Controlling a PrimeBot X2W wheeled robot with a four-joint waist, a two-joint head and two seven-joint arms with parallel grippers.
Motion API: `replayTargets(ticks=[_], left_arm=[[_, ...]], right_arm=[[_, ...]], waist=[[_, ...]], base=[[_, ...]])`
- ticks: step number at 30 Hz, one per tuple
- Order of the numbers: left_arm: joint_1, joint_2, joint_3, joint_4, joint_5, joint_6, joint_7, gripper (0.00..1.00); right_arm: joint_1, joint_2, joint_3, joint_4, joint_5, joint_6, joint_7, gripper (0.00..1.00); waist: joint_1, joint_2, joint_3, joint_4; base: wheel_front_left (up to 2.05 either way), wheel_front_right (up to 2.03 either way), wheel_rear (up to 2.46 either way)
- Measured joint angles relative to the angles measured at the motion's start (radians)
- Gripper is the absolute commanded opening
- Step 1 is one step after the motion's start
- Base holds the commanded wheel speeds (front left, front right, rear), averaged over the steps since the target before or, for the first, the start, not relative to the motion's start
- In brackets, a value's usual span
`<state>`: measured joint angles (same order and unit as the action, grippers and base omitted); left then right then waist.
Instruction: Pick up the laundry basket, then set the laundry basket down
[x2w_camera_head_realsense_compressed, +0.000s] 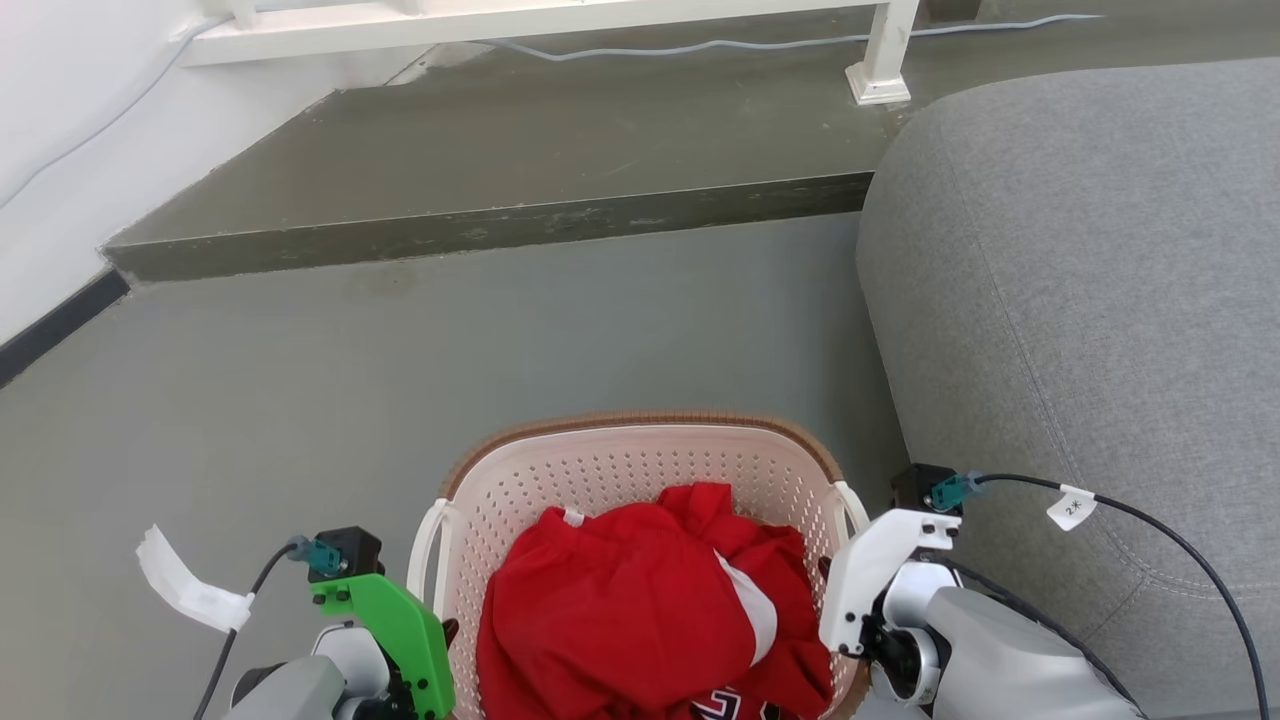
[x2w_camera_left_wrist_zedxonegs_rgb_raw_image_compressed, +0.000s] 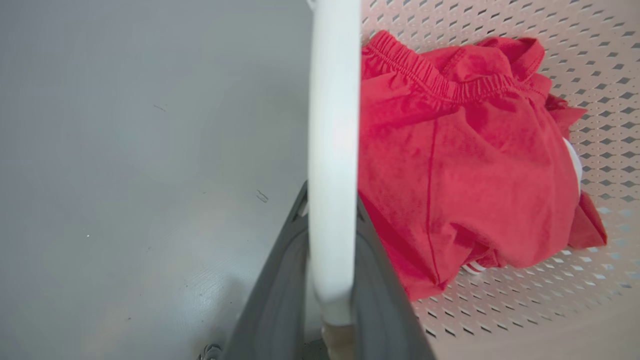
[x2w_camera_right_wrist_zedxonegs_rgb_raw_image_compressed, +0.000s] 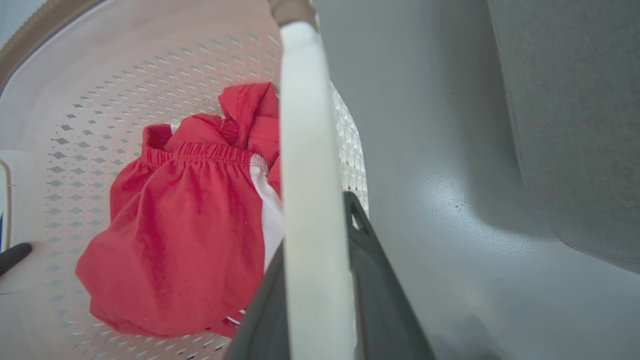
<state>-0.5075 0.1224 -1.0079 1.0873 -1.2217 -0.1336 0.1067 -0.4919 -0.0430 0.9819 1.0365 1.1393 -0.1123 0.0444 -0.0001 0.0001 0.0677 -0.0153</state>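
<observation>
Grey floor (x2w_camera_head_realsense_compressed: 500, 330) spreads ahead of me, with a raised grey step (x2w_camera_head_realsense_compressed: 560, 150) across its far side and a white railing (x2w_camera_head_realsense_compressed: 540, 20) on top of that. To my right the rounded side of a grey sofa (x2w_camera_head_realsense_compressed: 1080, 280) bulks up.

Close in front of me, between my two arms, is the laundry basket (x2w_camera_head_realsense_compressed: 600, 470), cream and full of small holes, with a brown rim. It sits just beside the sofa. I cannot tell whether its bottom touches the floor. A crumpled red garment (x2w_camera_head_realsense_compressed: 620, 600) with a white stripe lies inside it, showing an elastic waistband in both wrist views.

My left gripper (x2w_camera_left_wrist_zedxonegs_rgb_raw_image_compressed: 331, 210) is closed around the left handle (x2w_camera_left_wrist_zedxonegs_rgb_raw_image_compressed: 332, 125), one dark finger tight against each side of the white loop. My right gripper (x2w_camera_right_wrist_zedxonegs_rgb_raw_image_compressed: 315, 235) grips the right handle (x2w_camera_right_wrist_zedxonegs_rgb_raw_image_compressed: 310, 150) the same way, its fingers pressed to the loop on both sides. A white tag (x2w_camera_head_realsense_compressed: 1070, 508) hangs on the black cable beside my right wrist.
</observation>
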Motion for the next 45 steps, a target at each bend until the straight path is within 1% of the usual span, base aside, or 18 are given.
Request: replayTargets(ticks=[35,39,45], left_arm=[[-0.002,-0.006,0.003,0.021,-0.005,0.002,0.007,0.00],[-0.008,-0.005,0.006,0.020,-0.005,0.002,0.000,0.00],[-0.041,0.004,0.014,0.013,-0.005,0.002,-0.021,0.00]], right_arm=[[-0.008,-0.002,0.044,0.000,0.040,-0.004,0.003,0.00],[-0.021,-0.002,0.049,-0.005,0.040,-0.011,0.000,0.00],[-0.056,-0.006,0.053,-0.021,0.041,-0.013,-0.012,0.00]], waist=[[0.0000,0.0000,0.020,0.002],[0.0001,0.0000,0.035,0.000],[0.0001,0.0000,0.071,-0.004]], base=[[0.00,0.00,0.00],[0.00,0.00,0.00],[0.00,0.00,0.00]])
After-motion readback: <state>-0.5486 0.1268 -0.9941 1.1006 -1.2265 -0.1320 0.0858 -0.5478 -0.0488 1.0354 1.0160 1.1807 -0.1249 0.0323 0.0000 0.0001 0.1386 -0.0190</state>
